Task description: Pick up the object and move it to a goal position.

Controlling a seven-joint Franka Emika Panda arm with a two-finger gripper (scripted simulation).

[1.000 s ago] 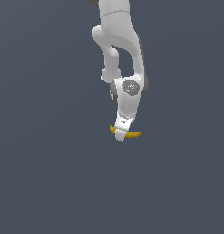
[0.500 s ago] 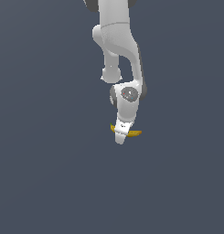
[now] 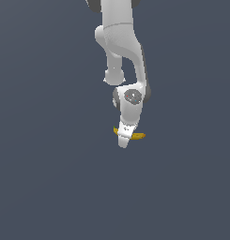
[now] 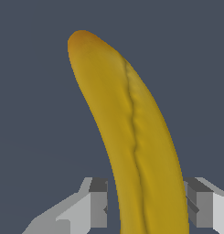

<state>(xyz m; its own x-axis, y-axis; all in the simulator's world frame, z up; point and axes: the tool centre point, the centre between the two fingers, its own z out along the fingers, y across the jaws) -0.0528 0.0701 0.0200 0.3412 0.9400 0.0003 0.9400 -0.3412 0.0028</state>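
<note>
The object, a small curved yellow banana [image 3: 140,136] with brownish tips, lies on the flat grey floor [image 3: 50,178]. My white gripper [image 3: 124,140] points down over its middle and hides that part in the exterior view. In the wrist view the banana [image 4: 131,128] runs lengthwise between the two fingers [image 4: 98,201]. They stand on either side of it, with a thin gap showing on one side. The gripper [image 4: 147,203] is open and straddles the banana low down.
The white arm [image 3: 121,42] comes down from the top of the exterior view. Plain grey floor surrounds the banana on every side, and no other object shows.
The wrist has come lower, bringing the fingers down around the banana. The banana has stayed in the same place.
</note>
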